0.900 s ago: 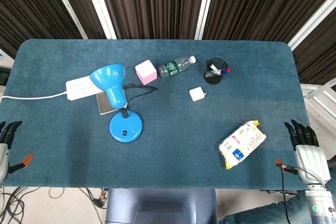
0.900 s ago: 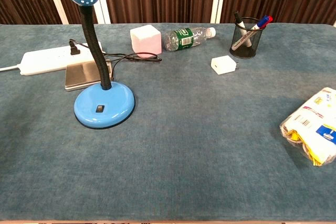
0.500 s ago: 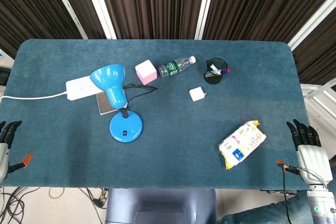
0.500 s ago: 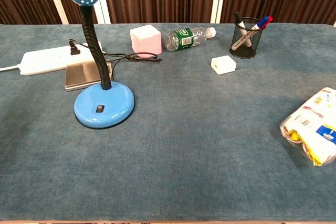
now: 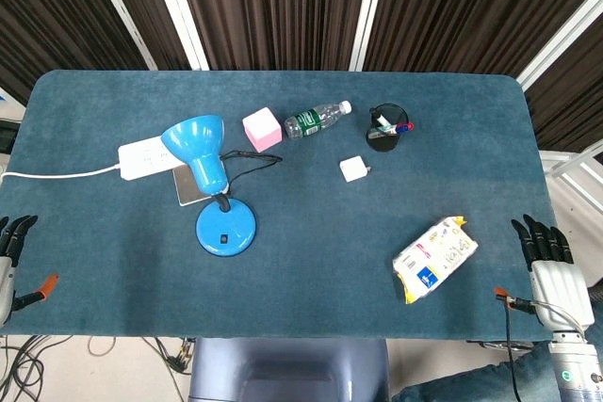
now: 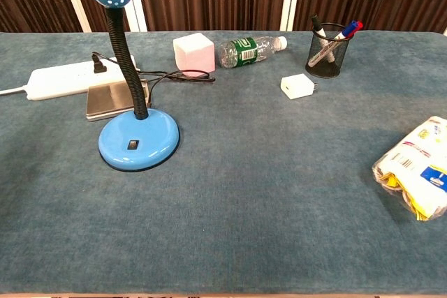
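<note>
The snack packet [image 5: 434, 258] lies flat near the table's [image 5: 311, 280] right front edge; your right hand [image 5: 551, 270] hovers just beside it off the edge, fingers straight, slightly apart, holding nothing; your left hand [image 5: 9, 256] waits likewise at the left edge, well apart from the blue lamp [image 5: 215, 197].

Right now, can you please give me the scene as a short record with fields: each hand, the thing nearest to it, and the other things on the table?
left hand: open, holds nothing, at the table's left edge
right hand: open, holds nothing, at the table's right edge
nearest to right hand: snack packet, lying flat
nearest to left hand: white power strip
blue desk lamp: upright
lamp cable: plugged into white power strip
back row: pink cube, water bottle on its side, mesh pen cup
middle: white charger
surface: blue table
</note>
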`<state>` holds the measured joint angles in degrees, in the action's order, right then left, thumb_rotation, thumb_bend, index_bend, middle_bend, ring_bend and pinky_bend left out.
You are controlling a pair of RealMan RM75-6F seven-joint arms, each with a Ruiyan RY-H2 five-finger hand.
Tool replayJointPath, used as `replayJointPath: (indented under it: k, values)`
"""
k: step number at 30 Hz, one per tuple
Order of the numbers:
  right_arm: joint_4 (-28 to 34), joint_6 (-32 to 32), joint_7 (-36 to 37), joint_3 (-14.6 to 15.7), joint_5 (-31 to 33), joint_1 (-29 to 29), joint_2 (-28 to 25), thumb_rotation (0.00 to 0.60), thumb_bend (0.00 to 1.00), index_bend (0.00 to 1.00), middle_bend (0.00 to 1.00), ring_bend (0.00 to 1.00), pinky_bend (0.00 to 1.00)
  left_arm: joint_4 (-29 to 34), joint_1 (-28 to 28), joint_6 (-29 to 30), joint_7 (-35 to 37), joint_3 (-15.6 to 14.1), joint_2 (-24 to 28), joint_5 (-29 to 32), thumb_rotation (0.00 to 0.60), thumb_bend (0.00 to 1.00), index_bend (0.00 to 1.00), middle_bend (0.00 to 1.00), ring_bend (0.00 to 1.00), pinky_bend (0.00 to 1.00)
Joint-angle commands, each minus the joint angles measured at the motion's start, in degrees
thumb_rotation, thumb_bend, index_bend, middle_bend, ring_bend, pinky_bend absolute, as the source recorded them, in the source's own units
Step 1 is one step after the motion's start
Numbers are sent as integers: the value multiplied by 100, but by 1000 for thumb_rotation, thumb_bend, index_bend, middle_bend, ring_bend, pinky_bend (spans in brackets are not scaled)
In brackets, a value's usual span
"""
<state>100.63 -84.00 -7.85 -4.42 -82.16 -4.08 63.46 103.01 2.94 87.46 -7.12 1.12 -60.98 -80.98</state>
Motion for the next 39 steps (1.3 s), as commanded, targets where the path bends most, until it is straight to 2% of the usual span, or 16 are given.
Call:
replayJointPath:
  k: [1,6,10,13,17,21,28,39]
  values:
    - [11,-18,-1,-4,-5,7,0,600,110,7,18,38,0,-19,11,-13,-19,-11,7,-62,600,239,97,114,63,132]
    - [18,-65,-40,-31,34,23,20,600,110,7,18,38,0,-161,94,8,-89,-111,-120,-578,600,320,96,313,361,456]
    - [29,-60,-69,-22,24,19,48,600,110,7,18,38,0,-234,352,-337,-164,-241,-272,-1053,600,363,95,465,500,588]
    - [12,-46,-71,-32,52,14,57,600,110,7,18,38,0,-226,708,-927,-357,-279,-425,-1214,600,410,96,566,586,650]
    - [10,-15,-80,-38,101,10,64,600,110,7,18,38,0,-232,1119,-1750,-644,-265,-718,-1030,600,494,91,620,632,673]
    - [13,-36,-180,-57,153,15,101,600,110,7,18,38,0,-365,1409,-2384,-1252,-151,-1244,-519,600,511,83,623,634,675]
    - [25,-71,-223,-90,209,26,126,600,110,7,18,38,0,-624,1663,-2749,-1899,81,-1986,283,600,511,79,624,635,675]
    - [32,-55,-232,-102,260,27,148,600,110,7,18,38,0,-835,1990,-2937,-2400,224,-2443,881,600,511,79,629,638,675]
